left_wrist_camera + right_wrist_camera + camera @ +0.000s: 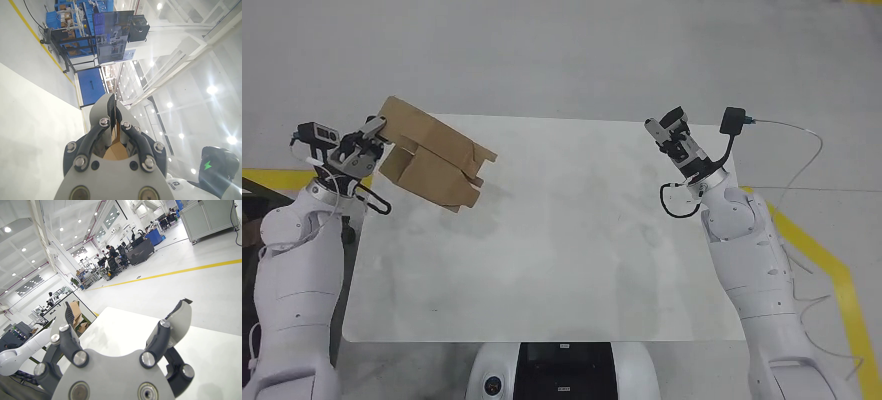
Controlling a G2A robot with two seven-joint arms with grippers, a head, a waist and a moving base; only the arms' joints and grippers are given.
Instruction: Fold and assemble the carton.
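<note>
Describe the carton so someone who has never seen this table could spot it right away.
Start at the white table and look to its far corner on the robot's left. There the left pincer is clamped on the carton, a brown cardboard piece with loose flaps, held tilted above the tabletop. It is the only brown thing at the table; the right pincer on the opposite side is open and empty.
</note>
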